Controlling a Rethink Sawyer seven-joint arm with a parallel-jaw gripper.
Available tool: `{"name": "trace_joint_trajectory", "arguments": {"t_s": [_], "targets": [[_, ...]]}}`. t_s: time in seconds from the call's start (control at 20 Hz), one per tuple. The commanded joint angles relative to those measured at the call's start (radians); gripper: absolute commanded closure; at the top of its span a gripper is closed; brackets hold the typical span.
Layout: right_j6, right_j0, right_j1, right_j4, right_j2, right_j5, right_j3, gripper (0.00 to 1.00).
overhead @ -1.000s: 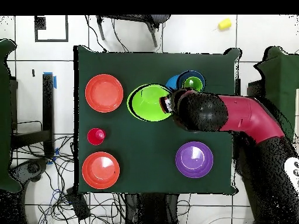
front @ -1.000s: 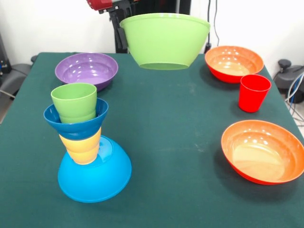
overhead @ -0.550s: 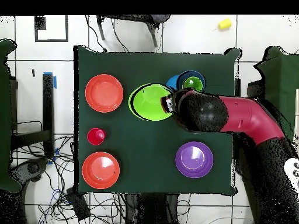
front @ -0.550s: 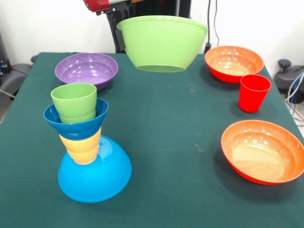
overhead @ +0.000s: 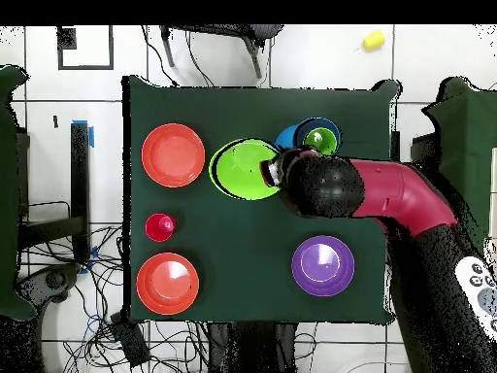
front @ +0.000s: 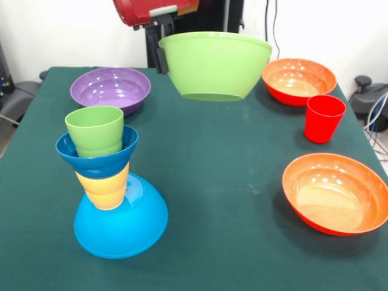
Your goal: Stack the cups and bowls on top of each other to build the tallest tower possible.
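Observation:
My gripper (front: 162, 58) is shut on the left rim of the large green bowl (front: 215, 65), holding it upright in the air above the far middle of the table. In the overhead view the gripper (overhead: 273, 173) grips the green bowl (overhead: 245, 168) at its right rim. The tower (front: 109, 182) stands at the front left: an upturned light-blue bowl (front: 124, 225), a yellow cup (front: 105, 189), a dark-blue bowl (front: 97, 159) and a green cup (front: 95, 130) on top. From overhead the tower (overhead: 313, 137) lies just right of the held bowl.
A purple bowl (front: 110, 88) sits at the far left. Two orange bowls (front: 298, 79) (front: 336, 193) and a red cup (front: 324, 118) lie along the right side. The arm (overhead: 388, 194) reaches in over the green table (front: 212, 182).
The green bowl has come lower and a little nearer in the gripper. More of the red arm head shows at the top. Nothing on the table has moved.

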Motion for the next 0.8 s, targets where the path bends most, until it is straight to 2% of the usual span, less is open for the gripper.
{"name": "trace_joint_trajectory", "arguments": {"t_s": [0.05, 0.8], "targets": [[0.137, 0.055, 0.052, -0.022, -0.077, -0.03, -0.024, 1.0], [0.132, 0.045, 0.032, 0.009, -0.069, -0.026, -0.004, 1.0]]}}
